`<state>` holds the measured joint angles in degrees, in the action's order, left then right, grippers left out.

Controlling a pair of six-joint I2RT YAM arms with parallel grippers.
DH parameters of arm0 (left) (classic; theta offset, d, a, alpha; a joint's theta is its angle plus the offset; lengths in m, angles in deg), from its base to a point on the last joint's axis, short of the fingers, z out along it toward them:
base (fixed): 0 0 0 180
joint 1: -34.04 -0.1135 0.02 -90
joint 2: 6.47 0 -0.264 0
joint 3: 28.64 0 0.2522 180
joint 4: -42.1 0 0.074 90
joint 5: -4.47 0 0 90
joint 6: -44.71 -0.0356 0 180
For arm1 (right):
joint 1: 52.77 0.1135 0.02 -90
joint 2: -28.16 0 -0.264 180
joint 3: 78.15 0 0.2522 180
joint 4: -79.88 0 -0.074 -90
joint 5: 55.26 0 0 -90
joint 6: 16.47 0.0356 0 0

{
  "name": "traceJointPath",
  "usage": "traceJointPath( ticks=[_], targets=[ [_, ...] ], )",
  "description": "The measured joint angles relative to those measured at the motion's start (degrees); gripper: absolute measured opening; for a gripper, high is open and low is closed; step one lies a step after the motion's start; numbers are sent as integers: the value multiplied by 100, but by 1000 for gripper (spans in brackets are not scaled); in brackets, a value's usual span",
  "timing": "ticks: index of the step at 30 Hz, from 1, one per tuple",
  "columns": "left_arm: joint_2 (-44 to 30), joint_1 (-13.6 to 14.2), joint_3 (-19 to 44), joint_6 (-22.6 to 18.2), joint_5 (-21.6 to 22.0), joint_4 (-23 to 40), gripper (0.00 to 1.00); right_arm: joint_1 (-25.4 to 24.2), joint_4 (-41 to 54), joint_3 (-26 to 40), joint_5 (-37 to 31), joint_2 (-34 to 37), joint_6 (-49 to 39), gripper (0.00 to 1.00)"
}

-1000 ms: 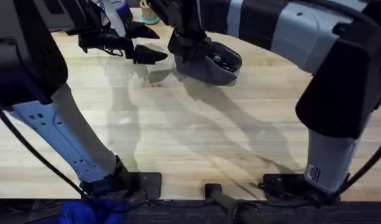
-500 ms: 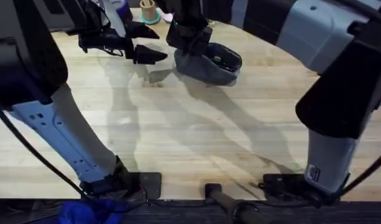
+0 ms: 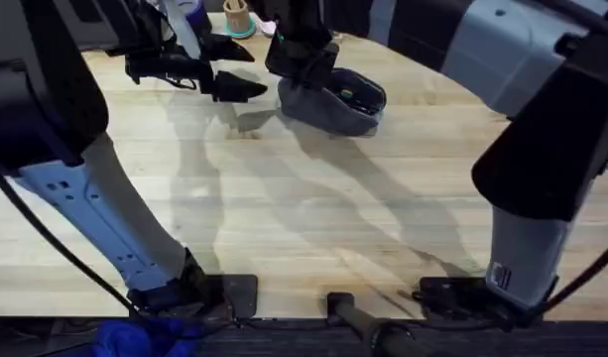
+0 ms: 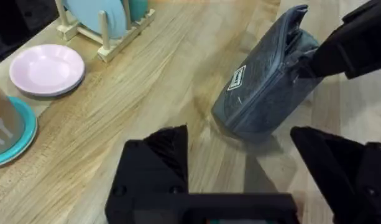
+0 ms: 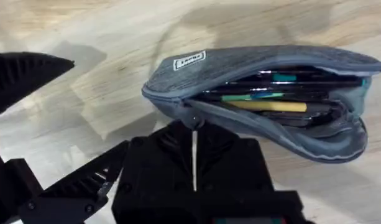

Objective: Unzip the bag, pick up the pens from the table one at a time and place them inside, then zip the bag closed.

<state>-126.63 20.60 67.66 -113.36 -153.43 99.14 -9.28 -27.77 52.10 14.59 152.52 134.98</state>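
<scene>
The grey-blue bag [image 3: 333, 104] lies on the table [image 3: 313, 218] at the far centre. Its zipper gapes along the whole length. Several pens [image 5: 265, 93] lie inside it, teal, green and yellow ones among them. My right gripper [image 3: 296, 71] sits at the bag's left end, fingers pressed together at the zipper pull [image 5: 193, 118]. My left gripper [image 3: 234, 67] hovers open just left of the bag with nothing between its fingers; the bag [image 4: 265, 87] lies ahead of it [image 4: 240, 152].
A pink plate [image 4: 46, 68], a wooden dish rack with blue plates [image 4: 109, 25] and a tan cup on a teal saucer [image 3: 236, 15] stand along the far left edge. Bare wood stretches from the bag toward the arm bases.
Over the last second my right gripper rose a little at the bag's end, uncovering more of the open bag. The left gripper has held still.
</scene>
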Motion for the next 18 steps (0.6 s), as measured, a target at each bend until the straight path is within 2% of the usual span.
traceJointPath(
  ticks=[5,14,18],
  targets=[
    [0,64,0,0,0,0,996,0,0,0,0,0,0,33],
    [0,436,0,1,-4,-194,995,0,0,2,0,0,0,33],
    [0,559,0,2,-4,-228,945,0,0,2,0,0,0,33]
  ],
)
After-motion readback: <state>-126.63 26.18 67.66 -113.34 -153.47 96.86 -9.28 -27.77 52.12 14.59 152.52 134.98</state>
